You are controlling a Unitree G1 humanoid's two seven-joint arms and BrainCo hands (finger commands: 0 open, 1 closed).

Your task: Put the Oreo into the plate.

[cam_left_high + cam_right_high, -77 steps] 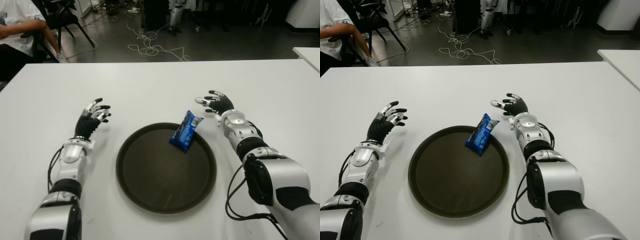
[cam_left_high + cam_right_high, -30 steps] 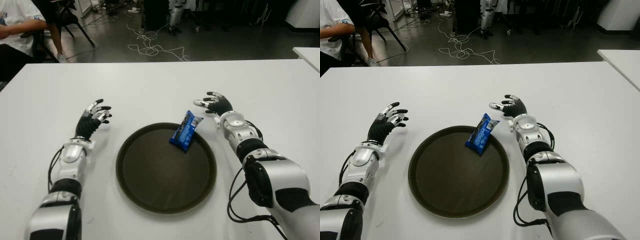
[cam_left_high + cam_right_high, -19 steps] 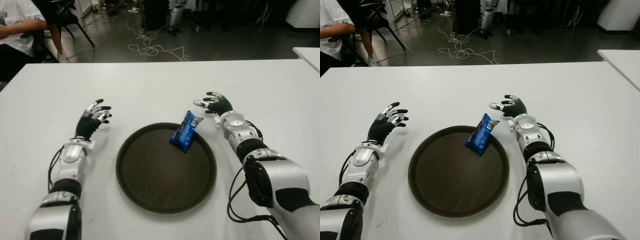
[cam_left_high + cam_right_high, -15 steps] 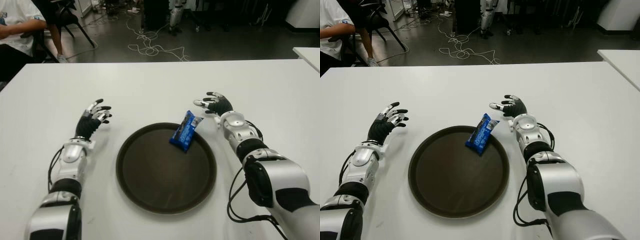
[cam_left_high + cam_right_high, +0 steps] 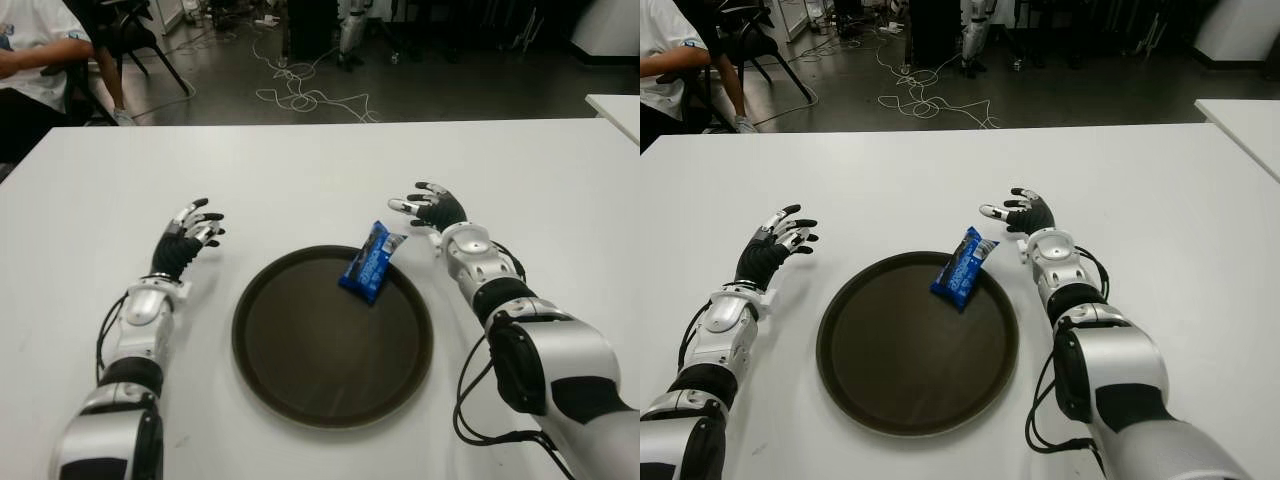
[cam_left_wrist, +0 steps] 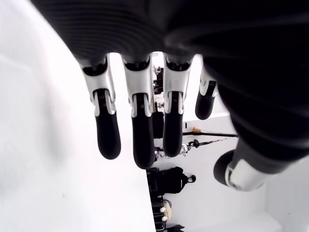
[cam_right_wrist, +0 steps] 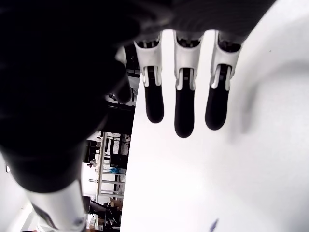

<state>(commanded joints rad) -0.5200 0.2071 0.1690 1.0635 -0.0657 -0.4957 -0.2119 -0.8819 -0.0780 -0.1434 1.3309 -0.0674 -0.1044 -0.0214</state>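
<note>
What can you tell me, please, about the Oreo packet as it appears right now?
The Oreo packet is a small blue wrapper with a crimped end, glossy like foil or plastic. It lies tilted across the far right rim of the dark round plate, its lower part inside the plate, its upper end over the rim. Nothing holds it; the right robot hand shows just beyond, open.

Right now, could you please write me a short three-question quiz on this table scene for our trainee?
1. True or false: the Oreo pack lies at the far right rim of the dark round plate.
2. Which hand shows nearer the pack? A) left hand B) right hand
3. Fill in: both hands are ____ and hold nothing.

Key: 1 true; 2 B; 3 open.
</note>
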